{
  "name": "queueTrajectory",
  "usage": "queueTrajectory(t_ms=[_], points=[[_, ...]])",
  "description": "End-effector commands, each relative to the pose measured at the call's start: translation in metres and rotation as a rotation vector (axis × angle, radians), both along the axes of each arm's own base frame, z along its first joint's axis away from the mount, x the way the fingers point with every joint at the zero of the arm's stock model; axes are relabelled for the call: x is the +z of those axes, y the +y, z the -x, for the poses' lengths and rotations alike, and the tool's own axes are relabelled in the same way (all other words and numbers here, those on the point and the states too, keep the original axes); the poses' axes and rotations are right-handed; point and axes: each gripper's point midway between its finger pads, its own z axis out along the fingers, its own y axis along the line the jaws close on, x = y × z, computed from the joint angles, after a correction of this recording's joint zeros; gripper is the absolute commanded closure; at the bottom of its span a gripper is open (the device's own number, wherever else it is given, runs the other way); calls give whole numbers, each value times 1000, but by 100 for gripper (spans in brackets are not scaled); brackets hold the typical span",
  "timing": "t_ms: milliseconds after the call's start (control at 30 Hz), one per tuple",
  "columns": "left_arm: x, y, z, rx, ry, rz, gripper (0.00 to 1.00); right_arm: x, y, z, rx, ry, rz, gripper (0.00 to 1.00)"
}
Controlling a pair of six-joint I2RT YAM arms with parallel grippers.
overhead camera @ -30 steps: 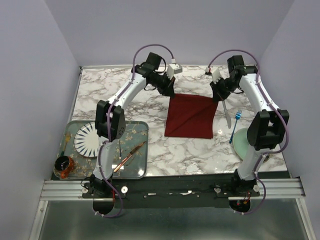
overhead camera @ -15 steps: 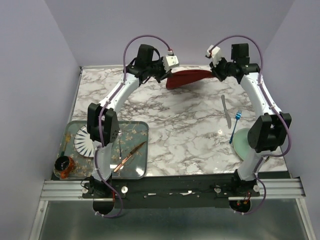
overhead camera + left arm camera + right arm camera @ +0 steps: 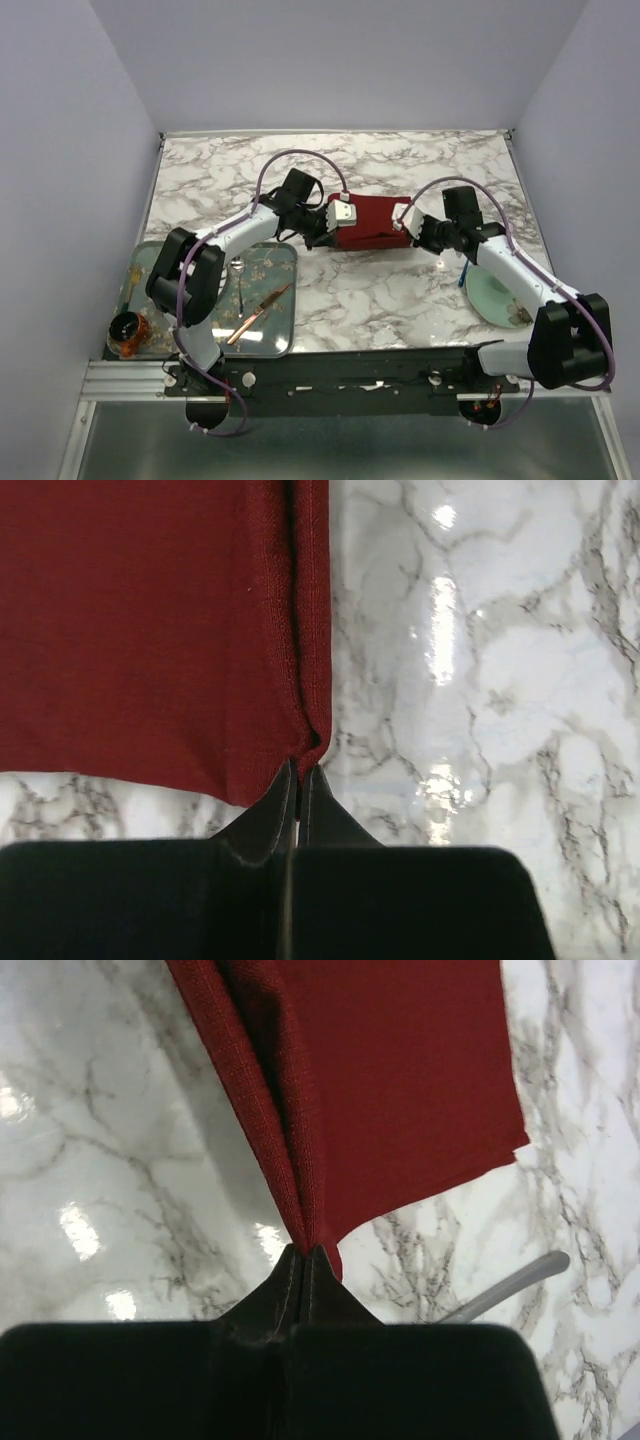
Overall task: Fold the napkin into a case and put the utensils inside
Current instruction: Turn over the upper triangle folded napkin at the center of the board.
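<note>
The dark red napkin (image 3: 371,217) is held folded over as a wide band above the marble table (image 3: 400,160), between my two grippers. My left gripper (image 3: 336,236) is shut on the napkin's near left corner (image 3: 300,720), its tips (image 3: 300,770) pinching doubled layers. My right gripper (image 3: 409,237) is shut on the near right corner (image 3: 315,1205), its tips (image 3: 305,1251) pinching doubled layers. The pale silvery utensil (image 3: 512,1282) lies just right of the napkin. The blue fork (image 3: 463,276) is mostly hidden under my right arm.
A grey tray (image 3: 285,250) at the near left holds a copper knife (image 3: 258,312), a small spoon (image 3: 240,272) and a striped plate (image 3: 140,275). A pale green plate (image 3: 492,297) sits at the near right, under my right arm. A small jar (image 3: 127,333) stands at the near left corner.
Both grippers lifted the napkin up and back to the far side, then brought it forward and down. The napkin is now held as a shorter folded band above mid-table.
</note>
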Motion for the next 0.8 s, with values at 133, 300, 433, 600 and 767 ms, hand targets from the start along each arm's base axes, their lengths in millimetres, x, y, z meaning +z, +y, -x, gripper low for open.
queueTrajectory(t_ms=[133, 300, 433, 600, 767], points=[[-24, 7, 46, -79, 54, -81, 100, -33, 12, 41, 143, -32, 92, 99], [-34, 2, 66, -135, 41, -138, 100, -49, 15, 64, 207, -12, 123, 99], [-42, 3, 80, -184, 32, -197, 100, -52, 14, 80, 263, 9, 156, 89], [-17, 8, 85, -169, 69, -199, 37, -23, 15, 91, 226, 69, 123, 23], [43, 14, 43, 44, 182, -38, 32, 27, 21, 92, 67, 173, 3, 23]])
